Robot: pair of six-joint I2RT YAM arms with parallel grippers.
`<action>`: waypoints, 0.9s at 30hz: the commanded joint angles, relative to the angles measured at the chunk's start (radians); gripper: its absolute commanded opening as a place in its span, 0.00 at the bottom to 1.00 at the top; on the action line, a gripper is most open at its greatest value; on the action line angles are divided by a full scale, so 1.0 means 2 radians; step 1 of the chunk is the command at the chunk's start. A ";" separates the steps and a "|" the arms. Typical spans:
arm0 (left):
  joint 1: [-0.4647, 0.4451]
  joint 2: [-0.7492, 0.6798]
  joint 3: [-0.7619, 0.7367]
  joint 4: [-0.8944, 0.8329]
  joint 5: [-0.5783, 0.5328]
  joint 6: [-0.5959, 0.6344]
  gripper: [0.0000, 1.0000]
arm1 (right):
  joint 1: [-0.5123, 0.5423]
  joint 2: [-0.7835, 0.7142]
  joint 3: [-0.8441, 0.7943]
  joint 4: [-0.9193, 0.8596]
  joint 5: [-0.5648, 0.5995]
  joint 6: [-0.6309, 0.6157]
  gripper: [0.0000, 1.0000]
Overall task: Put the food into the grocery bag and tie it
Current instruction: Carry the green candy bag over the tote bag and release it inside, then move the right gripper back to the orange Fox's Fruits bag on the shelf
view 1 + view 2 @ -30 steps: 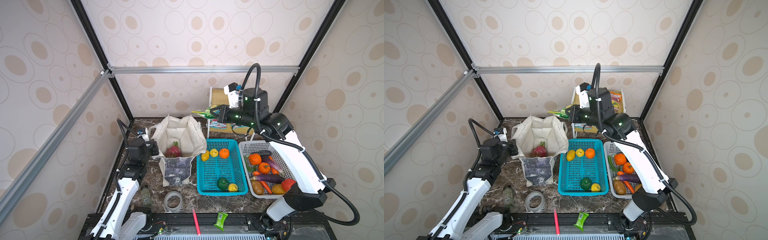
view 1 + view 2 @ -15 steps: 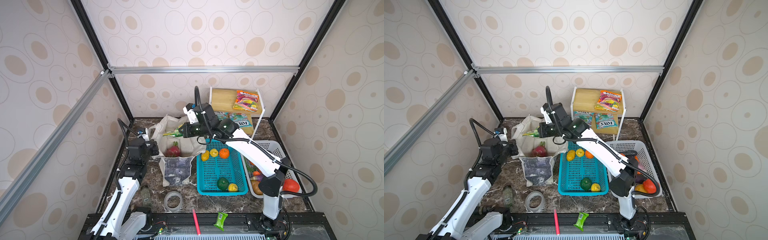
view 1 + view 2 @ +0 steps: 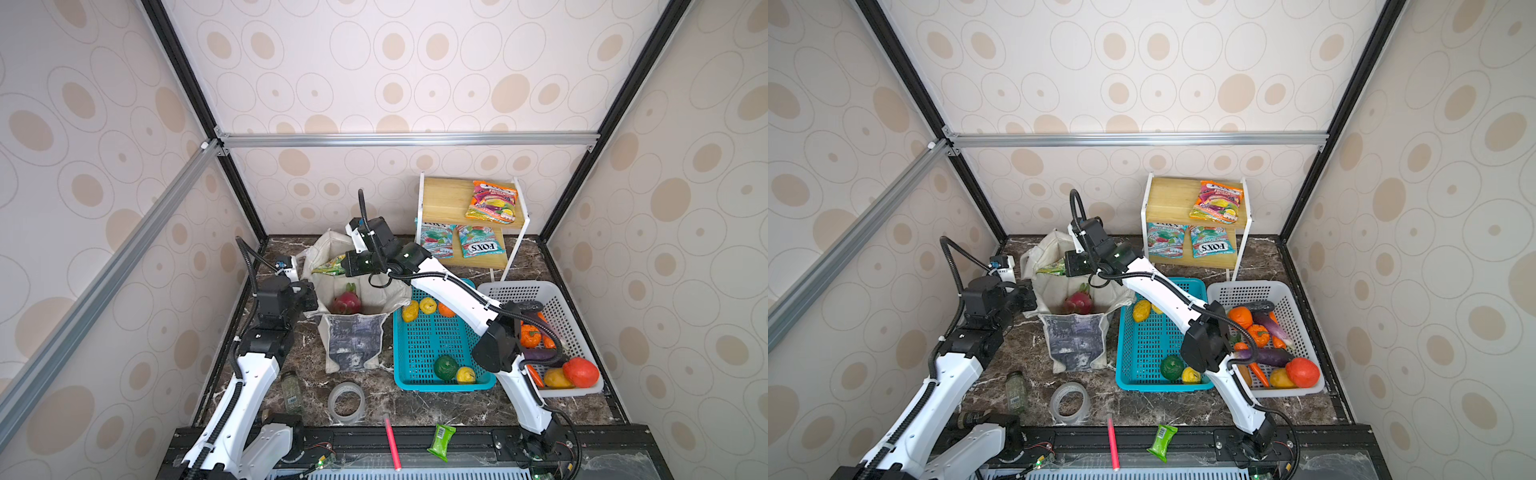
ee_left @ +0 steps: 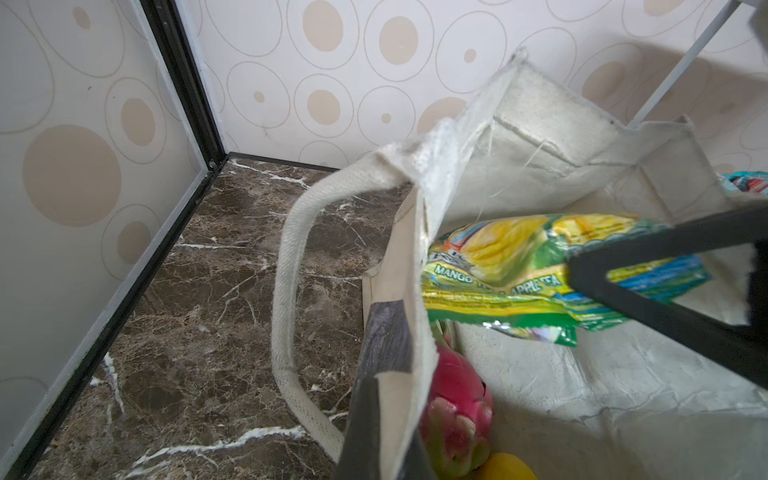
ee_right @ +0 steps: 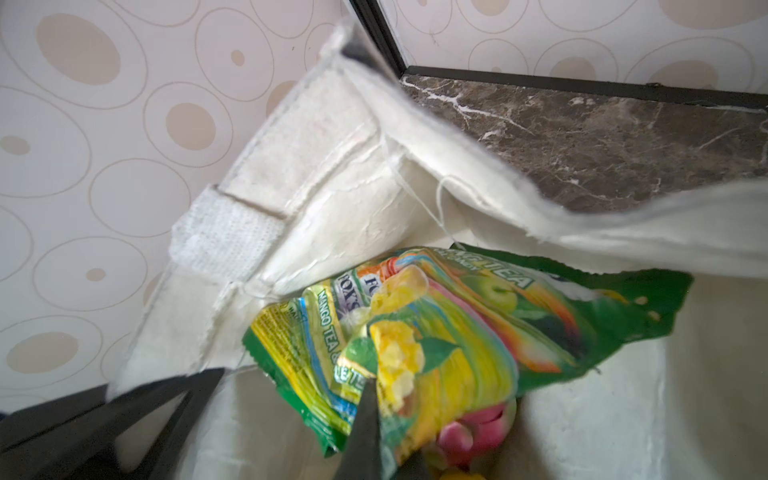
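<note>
At the bottom edge, nearest you: in a top view, a small green wrapper [image 3: 441, 440] and a red stick [image 3: 390, 440] lie on the black rail. Neither is part of your job.
Baskets: the teal basket [image 3: 432, 338], right of centre, and the white basket [image 3: 557, 299] beside it hold loose toy produce in yellow, orange, green, purple and red, none of it packed yet.
Left gripper: the left gripper [image 3: 309, 297], left of centre, is closed. It appears to pinch the bag's left rim, keeping the mouth open.
Grocery bag: the grocery bag [image 3: 353, 340] stands upright at centre, just left of the teal basket. A pink dragon fruit [image 3: 345, 302] lies inside, and one handle [image 4: 286, 291] hangs loose.
Right gripper: the right gripper [image 3: 347, 266] reaches across to the far side of the bag's mouth. It is clamped on a green snack packet [image 3: 330, 266] that hangs over the opening, not yet let go.
Shelf: the shelf [image 3: 444, 199], at the back and upper right of centre, carries an orange snack packet [image 3: 492, 201].
Progress: early, by my judgement. Little is bagged, one packet is ready to drop, both baskets are still stocked and nothing is tied.
Change: a second ago your right arm was back at the shelf with the packet, and it has since swung left to the bag. The left arm and the bag have stayed put.
</note>
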 commanded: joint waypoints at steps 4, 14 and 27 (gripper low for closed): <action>0.003 -0.002 0.013 0.010 0.003 0.002 0.00 | -0.002 -0.004 -0.081 0.060 0.054 -0.013 0.00; 0.003 0.000 0.014 0.009 0.000 0.000 0.00 | -0.002 -0.061 -0.179 0.043 0.079 -0.034 0.39; 0.003 0.000 0.014 0.006 -0.006 0.000 0.00 | 0.017 -0.084 0.004 -0.272 0.249 -0.033 1.00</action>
